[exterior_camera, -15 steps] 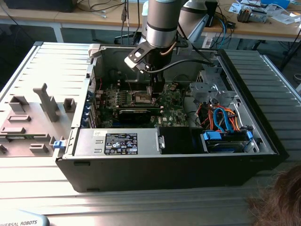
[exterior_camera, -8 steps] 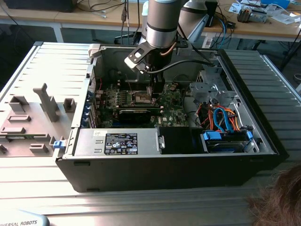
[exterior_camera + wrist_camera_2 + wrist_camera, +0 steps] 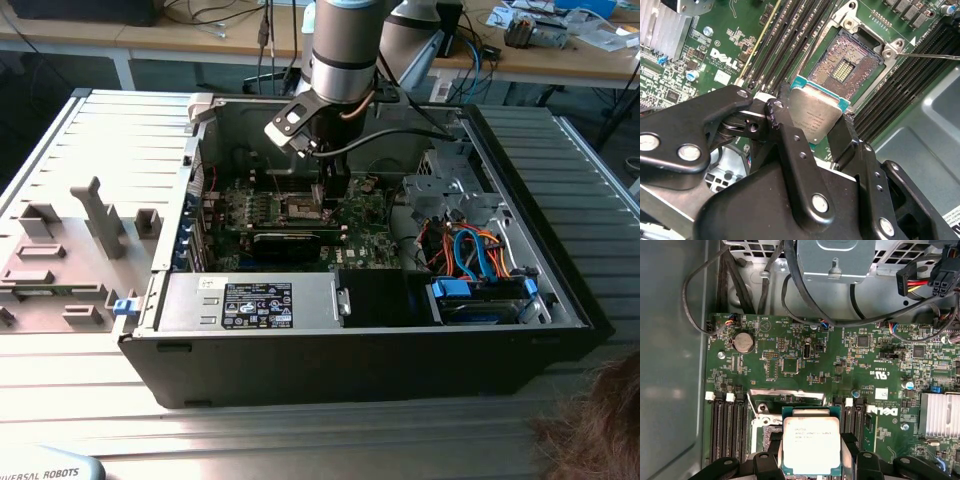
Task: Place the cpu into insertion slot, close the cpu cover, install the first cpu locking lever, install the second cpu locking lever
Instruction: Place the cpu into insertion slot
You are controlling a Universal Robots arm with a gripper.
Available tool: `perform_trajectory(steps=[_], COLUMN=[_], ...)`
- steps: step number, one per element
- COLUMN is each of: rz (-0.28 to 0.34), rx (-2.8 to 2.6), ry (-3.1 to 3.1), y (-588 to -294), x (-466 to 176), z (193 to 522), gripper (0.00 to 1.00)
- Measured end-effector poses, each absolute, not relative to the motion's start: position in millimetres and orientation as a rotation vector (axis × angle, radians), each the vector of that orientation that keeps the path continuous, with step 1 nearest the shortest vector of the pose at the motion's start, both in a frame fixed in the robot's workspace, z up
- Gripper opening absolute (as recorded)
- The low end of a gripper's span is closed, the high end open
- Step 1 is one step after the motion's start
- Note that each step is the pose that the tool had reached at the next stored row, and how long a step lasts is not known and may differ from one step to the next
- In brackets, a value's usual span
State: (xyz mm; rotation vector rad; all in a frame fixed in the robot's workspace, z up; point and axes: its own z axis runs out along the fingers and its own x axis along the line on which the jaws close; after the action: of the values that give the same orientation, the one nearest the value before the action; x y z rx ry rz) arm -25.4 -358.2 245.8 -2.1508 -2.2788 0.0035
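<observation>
My gripper (image 3: 815, 120) is shut on the cpu (image 3: 816, 114), a small square chip with a silvery top and a green rim, clamped between the two black fingers (image 3: 779, 116). The chip hangs tilted just above the open insertion slot (image 3: 845, 67), whose contact field lies bare. In the first wrist view the cpu (image 3: 811, 445) sits in the gripper (image 3: 811, 452) in front of the slot (image 3: 765, 427). The silvery cpu cover (image 3: 785, 396) stands raised behind the slot. A thin locking lever (image 3: 935, 56) sticks out beside the slot. In the exterior view the gripper (image 3: 327, 197) reaches down onto the motherboard (image 3: 375, 215).
The open black computer case (image 3: 560, 290) holds a grey power supply box (image 3: 250, 300), a black graphics card (image 3: 290, 242) and a drive bay with blue and orange cables (image 3: 480, 265). Memory slots (image 3: 725, 430) and a finned heatsink (image 3: 940, 415) flank the slot. A grey fixture tray (image 3: 70, 250) lies at the exterior view's left.
</observation>
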Motion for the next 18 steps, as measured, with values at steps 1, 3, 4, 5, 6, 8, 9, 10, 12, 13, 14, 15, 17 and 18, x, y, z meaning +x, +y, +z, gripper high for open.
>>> perform_trajectory(steps=[1,3,4,5,6,8,9,10,12,13,14,15,17,18], rz=[0.003,0.003,0.004,0.004,0.004,0.004,0.004,0.004,0.004,0.003,0.004,0.003,0.003,0.004], rx=[-2.151,-2.151,-2.151,-2.151,-2.151,-2.151,-2.151,-2.151,-2.151,-2.151,-2.151,-2.151,-2.151,-2.151], ry=[-2.279,-2.279,-2.279,-2.279,-2.279,-2.279,-2.279,-2.279,-2.279,-2.279,-2.279,-2.279,-2.279,-2.279], y=[-358.2,-358.2,-358.2,-358.2,-358.2,-358.2,-358.2,-358.2,-358.2,-358.2,-358.2,-358.2,-358.2,-358.2], x=[-25.4,-25.4,-25.4,-25.4,-25.4,-25.4,-25.4,-25.4,-25.4,-25.4,-25.4,-25.4,-25.4,-25.4], z=[245.7,245.4,245.1,244.9,244.6,244.4,244.2,243.9,243.2,242.6,242.6,242.4,242.0,241.8], gripper=[0.54,0.54,0.54,0.54,0.54,0.54,0.54,0.54,0.54,0.54,0.54,0.54,0.54,0.54])
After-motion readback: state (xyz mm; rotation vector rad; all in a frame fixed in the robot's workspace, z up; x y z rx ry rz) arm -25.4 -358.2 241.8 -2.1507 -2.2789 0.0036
